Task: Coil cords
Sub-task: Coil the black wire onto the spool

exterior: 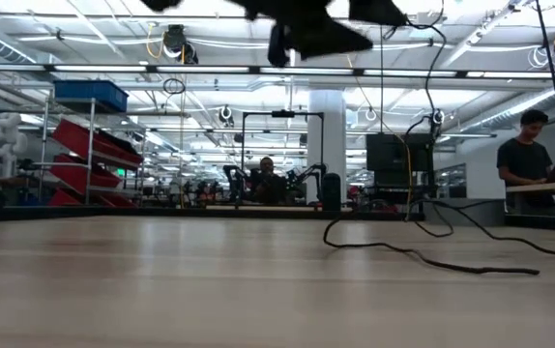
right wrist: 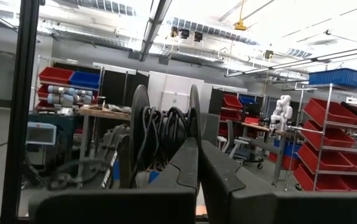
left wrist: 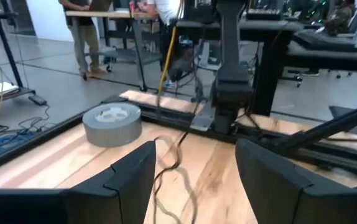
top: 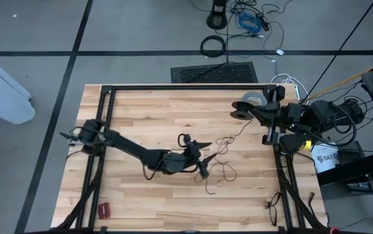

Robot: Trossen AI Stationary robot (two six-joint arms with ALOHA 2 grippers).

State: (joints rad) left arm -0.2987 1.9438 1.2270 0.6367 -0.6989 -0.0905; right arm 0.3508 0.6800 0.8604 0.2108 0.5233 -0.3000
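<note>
Black thin cord (top: 224,144) loose on wood just beyond left tool (top: 203,158), open, empty

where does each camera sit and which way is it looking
High view: overhead, looking straight down at the table; both arms, thin cord.
Low view: at table-top height, looking across into the room; an arm overhead, same cord.
Left wrist: past open left hand toward tape roll, also in the high view.
Right wrist: past shut right hand at a spool.

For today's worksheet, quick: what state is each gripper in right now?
Left gripper: open, holding nothing, above the cord mid-table.
Right gripper: shut, holding a black spool, waiting at the table's right edge.
</note>
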